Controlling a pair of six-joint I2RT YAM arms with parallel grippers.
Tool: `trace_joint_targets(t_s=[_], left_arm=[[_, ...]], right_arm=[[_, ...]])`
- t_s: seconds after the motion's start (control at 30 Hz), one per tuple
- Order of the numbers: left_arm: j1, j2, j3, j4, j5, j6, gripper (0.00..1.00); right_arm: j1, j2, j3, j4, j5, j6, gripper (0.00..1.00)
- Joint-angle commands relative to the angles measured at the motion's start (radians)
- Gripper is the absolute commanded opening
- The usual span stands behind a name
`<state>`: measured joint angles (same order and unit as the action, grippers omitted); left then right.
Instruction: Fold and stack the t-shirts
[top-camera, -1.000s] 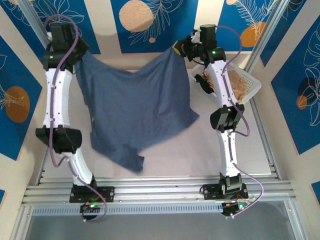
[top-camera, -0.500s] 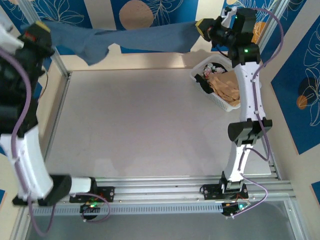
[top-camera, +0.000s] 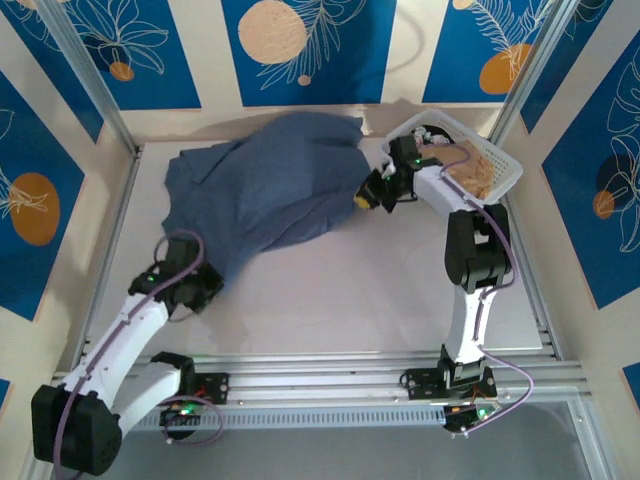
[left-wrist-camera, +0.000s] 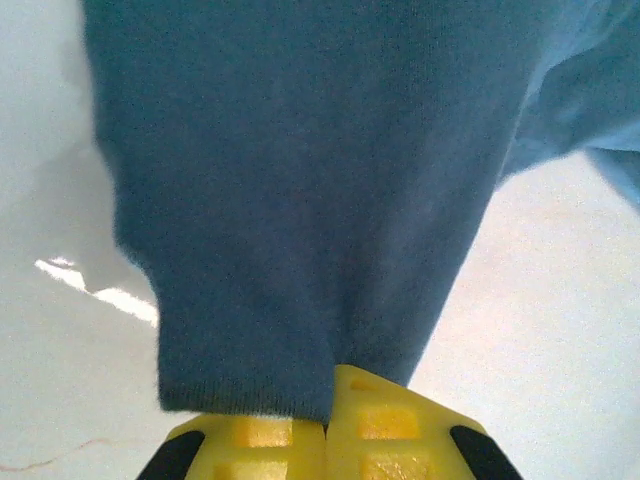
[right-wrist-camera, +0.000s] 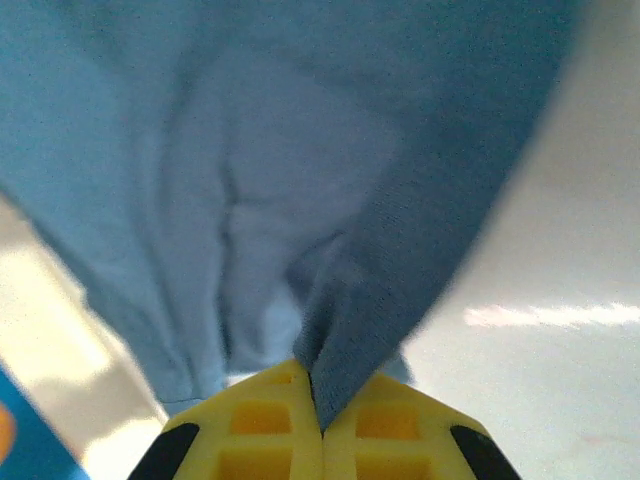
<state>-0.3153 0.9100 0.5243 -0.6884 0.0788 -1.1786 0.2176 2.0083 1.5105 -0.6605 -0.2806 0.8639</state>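
Clamping the left gripper (left-wrist-camera: 327, 425) and right gripper (right-wrist-camera: 318, 405) fully shut on opposite ends of the t-shirt (top-camera: 270, 185), you are holding it bunched low over the table (top-camera: 330, 300) — apparently for folding.

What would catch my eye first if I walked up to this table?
The big slate-blue t-shirt stands out first, lying crumpled across the far half of the table. Each arm pinches it: the left tool is shut on a hem toward the near left, the right tool on an edge at the shirt's right side. A white lattice basket holding tan cloth sits in the far right corner.
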Motion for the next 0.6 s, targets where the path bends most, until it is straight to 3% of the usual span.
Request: trace_joint_targets(t_s=[0.0, 0.33, 0.47, 0.57], left_arm=[[-0.045, -0.029, -0.011, 0.026, 0.006, -0.127, 0.00], [-0.058, -0.040, 0.006, -0.065, -0.012, -0.178, 0.00], [-0.078, -0.038, 0.013, -0.109, -0.020, -0.211, 0.00], [-0.121, -0.072, 0.054, -0.253, -0.109, -0.260, 0.00]], right_arm=[[0.004, -0.039, -0.037, -0.109, 0.085, -0.047, 0.00], [0.014, -0.209, -0.230, -0.250, 0.333, -0.048, 0.00], [-0.002, -0.278, -0.329, -0.235, 0.350, -0.065, 0.00], [-0.004, -0.286, -0.358, -0.247, 0.352, -0.080, 0.00]])
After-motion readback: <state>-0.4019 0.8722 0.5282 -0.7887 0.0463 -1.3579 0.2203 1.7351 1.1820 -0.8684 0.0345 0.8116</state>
